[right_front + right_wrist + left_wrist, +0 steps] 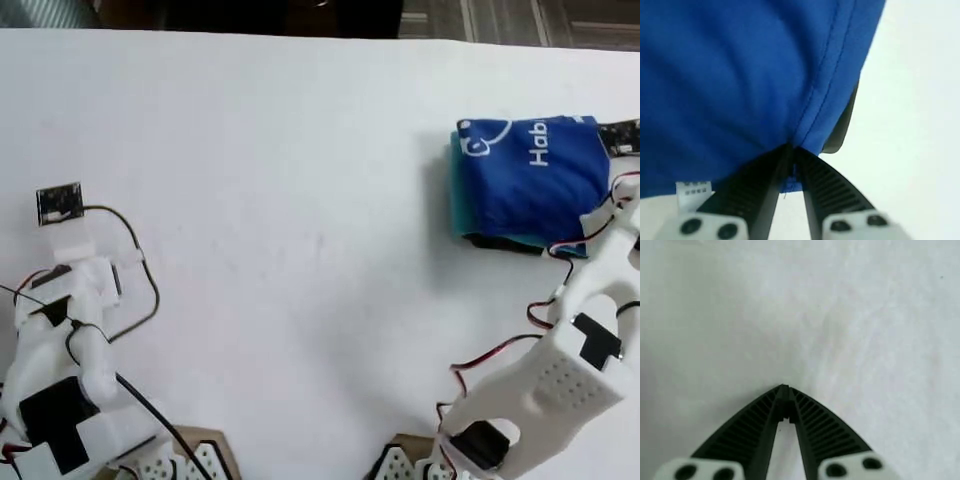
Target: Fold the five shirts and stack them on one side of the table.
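Right jaws: clamped on blue shirt [535, 175] hem atop stack [460, 200]; we judge a pull could skew layers. Left jaws: closed, empty.

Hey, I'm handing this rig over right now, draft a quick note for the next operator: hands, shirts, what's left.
Left hand: shut, empty, over bare table.
Right hand: shut on the hem of the blue shirt.
Shirts: blue shirt tops a folded stack on the table's right side, over a teal shirt and a dark layer.
Done: stack built; I cannot count five layers.
Left: likely release the hem, then confirm five.
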`<state>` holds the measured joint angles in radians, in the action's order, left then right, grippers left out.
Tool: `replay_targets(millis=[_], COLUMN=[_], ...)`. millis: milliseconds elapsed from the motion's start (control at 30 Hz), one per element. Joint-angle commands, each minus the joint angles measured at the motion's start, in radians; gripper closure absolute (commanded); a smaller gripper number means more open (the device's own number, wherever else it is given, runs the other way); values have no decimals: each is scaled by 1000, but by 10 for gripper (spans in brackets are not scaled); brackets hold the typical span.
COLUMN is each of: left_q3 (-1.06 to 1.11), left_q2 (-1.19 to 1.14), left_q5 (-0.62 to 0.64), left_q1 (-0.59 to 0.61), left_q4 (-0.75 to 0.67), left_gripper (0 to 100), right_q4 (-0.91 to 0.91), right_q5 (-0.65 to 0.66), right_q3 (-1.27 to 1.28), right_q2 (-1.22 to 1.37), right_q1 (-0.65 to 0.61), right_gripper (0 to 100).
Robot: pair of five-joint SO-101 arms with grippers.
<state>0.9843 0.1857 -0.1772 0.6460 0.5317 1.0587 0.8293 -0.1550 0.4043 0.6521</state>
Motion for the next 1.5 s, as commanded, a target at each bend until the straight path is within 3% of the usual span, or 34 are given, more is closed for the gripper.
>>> replay_targets(millis=[0,267,500,667,833,1300,1467], left_q3=[-4,-4,-4,-4,-4,-4,-4], left_q2=[20,20,20,20,20,20,20], left_q5=[5,5,5,5,5,5,5], left_q1=[-9,-9,-9,-9,-9,-9,-9], left_q4=[-17,-17,-17,-17,-17,-17,-17], left_gripper=[973,973,973,973,973,973,973], right_q4=[36,28,-177,-427,-619,-621,-443], right_q5=[6,-3,-6,-114,-124,-129,-186], right_q3=[-26,-28,-23,-26,-69,-621,-783], right_q2=[-16,-186,-355,-226,-5,527,549], right_q1=[12,-25,-65,-136,-183,-163,-156], right_gripper=[978,974,974,974,974,974,974])
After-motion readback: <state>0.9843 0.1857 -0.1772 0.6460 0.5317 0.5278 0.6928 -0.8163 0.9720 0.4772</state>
